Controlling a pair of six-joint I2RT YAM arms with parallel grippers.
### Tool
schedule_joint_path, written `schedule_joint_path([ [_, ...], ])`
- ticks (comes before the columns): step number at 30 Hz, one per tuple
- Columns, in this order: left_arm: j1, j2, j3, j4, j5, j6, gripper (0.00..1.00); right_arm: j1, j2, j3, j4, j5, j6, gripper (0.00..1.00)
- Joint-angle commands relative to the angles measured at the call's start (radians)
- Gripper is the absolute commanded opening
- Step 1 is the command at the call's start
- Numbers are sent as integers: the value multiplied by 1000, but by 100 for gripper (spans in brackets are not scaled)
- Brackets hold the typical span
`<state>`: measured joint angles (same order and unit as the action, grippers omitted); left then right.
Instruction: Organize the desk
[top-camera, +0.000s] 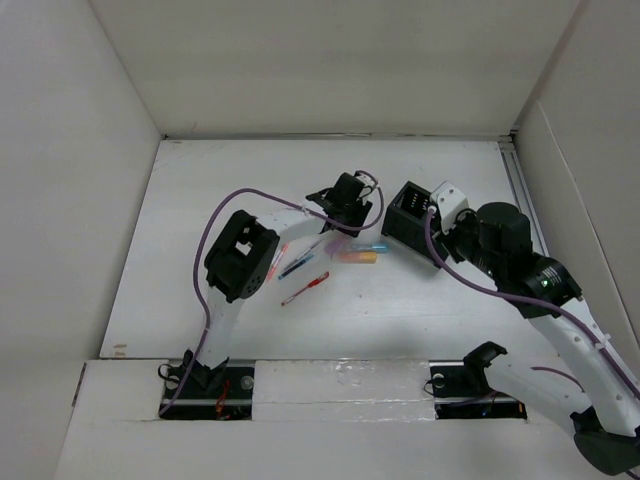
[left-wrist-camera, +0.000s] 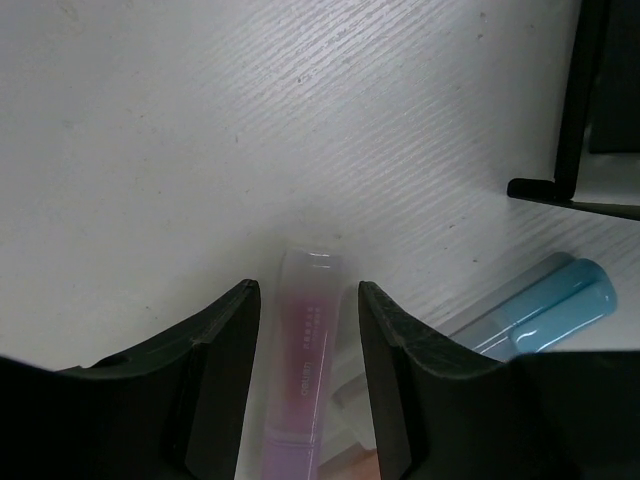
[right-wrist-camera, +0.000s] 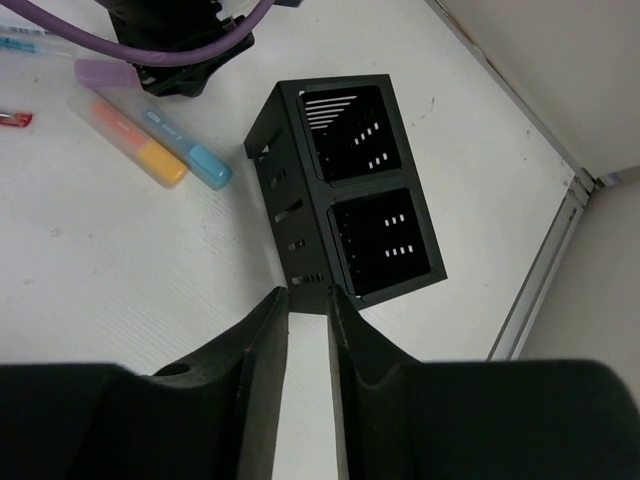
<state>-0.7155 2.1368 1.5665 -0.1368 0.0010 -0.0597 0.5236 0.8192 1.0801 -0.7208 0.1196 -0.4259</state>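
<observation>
The table (top-camera: 400, 325) is the biggest thing here, a flat matte white sheet with a faint grain. It lies under the box and everything else and runs out to the upright white panels. From overhead, part of it is hidden by my two arms.

The box (right-wrist-camera: 345, 182) is black and made of thin sheet, with two square wells and rows of small slots in its walls. It stands on the table's far right part. From overhead, my right wrist covers its right side.

My right pincer (right-wrist-camera: 307, 292) hovers high above the table, clear of the box, fingers almost together with a thin strip of white between them. The tips overlap the box's near corner in my wrist view, but they do not touch it.

My left pincer (left-wrist-camera: 307, 287) is just left of the box, fingers apart, straddling a pink marker (left-wrist-camera: 300, 360). The marker is a frosted, rounded tube. Its print is too blurred to read, and its near end is cut off at the frame edge.

A blue marker (left-wrist-camera: 545, 310) lies between that one and the box, smooth and glossy, with an orange marker (right-wrist-camera: 135, 140) touching its far side from the box.

Farther left of the box lie a thin blue pen (top-camera: 298, 264) and a thin red pen (top-camera: 305, 288), too small to make out in detail.
</observation>
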Motion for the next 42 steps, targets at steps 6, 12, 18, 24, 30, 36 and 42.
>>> schedule_joint_path([
  [6, -4, 63, 52, -20, -32, 9, 33, -7, -20, 35, -12, 2, -2, 34],
  [12, -4, 71, 72, -26, -117, 4, 1, -7, -14, 90, -26, -12, 3, 37],
  [18, -4, -52, 113, -29, -167, 12, 0, -7, -14, 89, -16, -21, 4, 39],
  [24, 14, -205, 272, -87, -164, -37, 0, -7, -35, 35, 6, -23, 18, 39],
  [30, -5, -346, 316, 26, -50, -196, 0, -7, -51, 21, 14, 6, 33, 39],
  [36, -97, -335, 293, 280, -7, -270, 0, -7, -107, 75, 27, 92, 64, 39],
  [42, -108, -171, 384, 439, 76, -377, 1, -7, -169, 118, 63, 43, 105, 40],
])
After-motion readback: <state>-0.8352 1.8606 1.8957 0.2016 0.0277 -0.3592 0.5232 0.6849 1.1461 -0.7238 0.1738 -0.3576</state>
